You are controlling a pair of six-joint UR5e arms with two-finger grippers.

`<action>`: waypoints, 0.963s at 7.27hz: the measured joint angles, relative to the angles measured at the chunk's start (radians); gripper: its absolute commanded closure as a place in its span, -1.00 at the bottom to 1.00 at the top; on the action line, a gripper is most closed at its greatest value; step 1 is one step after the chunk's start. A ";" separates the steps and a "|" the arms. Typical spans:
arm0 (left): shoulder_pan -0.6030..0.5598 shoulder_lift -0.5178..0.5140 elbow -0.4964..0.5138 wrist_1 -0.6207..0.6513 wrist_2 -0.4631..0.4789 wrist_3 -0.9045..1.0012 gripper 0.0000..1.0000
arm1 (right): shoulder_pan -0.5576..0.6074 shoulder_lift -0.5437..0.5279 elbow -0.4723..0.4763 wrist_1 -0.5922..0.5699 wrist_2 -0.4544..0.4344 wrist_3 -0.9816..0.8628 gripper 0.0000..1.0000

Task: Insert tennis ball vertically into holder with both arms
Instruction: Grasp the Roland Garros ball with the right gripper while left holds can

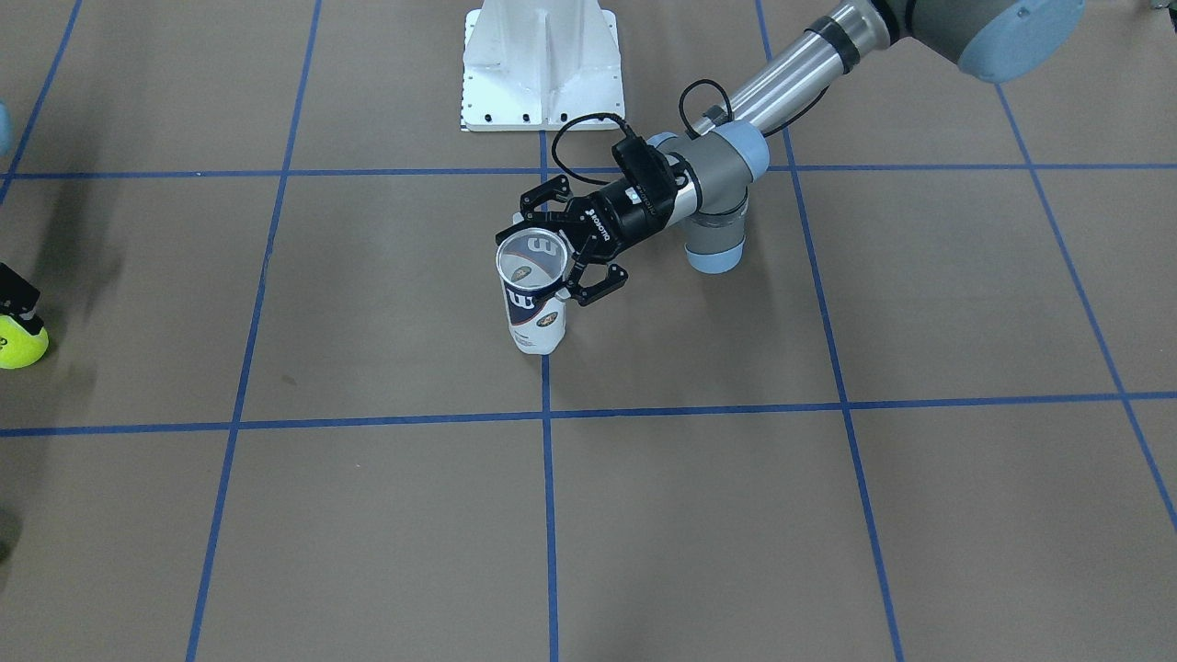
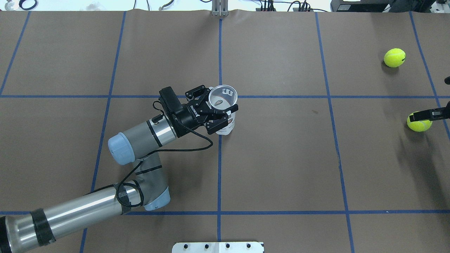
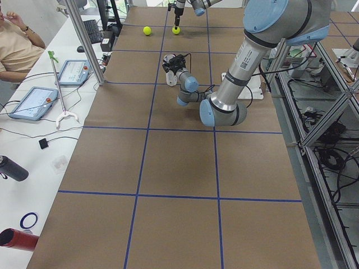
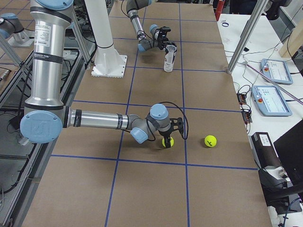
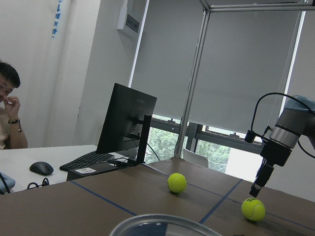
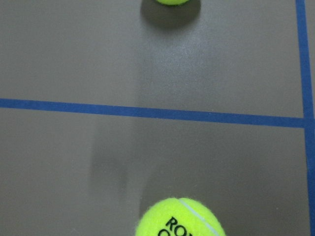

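The holder (image 2: 225, 105), a clear can with a navy and white label, stands upright with its mouth open near the table's middle; it also shows in the front view (image 1: 533, 294). My left gripper (image 2: 219, 109) is shut on its upper part, one finger on each side. A tennis ball (image 2: 419, 123) lies at the table's right edge and shows close up in the right wrist view (image 6: 179, 219). My right gripper (image 2: 423, 115) points down at the top of this ball. It is open.
A second tennis ball (image 2: 394, 57) lies farther back on the right, apart from the first. The white pedestal base (image 1: 542, 64) stands on the robot's side. A person sits at the side desk (image 3: 17, 39) with tablets and a monitor.
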 measured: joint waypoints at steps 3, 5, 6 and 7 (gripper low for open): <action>0.000 -0.001 0.001 0.001 0.000 0.000 -0.65 | -0.026 -0.007 -0.009 0.000 -0.030 -0.010 0.76; 0.000 -0.001 0.000 0.001 0.000 0.000 -0.65 | -0.031 -0.006 -0.005 -0.002 -0.030 -0.016 1.00; 0.000 -0.001 0.000 0.001 0.000 0.000 -0.65 | -0.031 0.000 0.012 -0.004 -0.024 -0.015 1.00; 0.000 -0.001 -0.001 0.001 0.000 0.000 -0.65 | -0.031 0.012 0.038 -0.009 -0.020 -0.010 1.00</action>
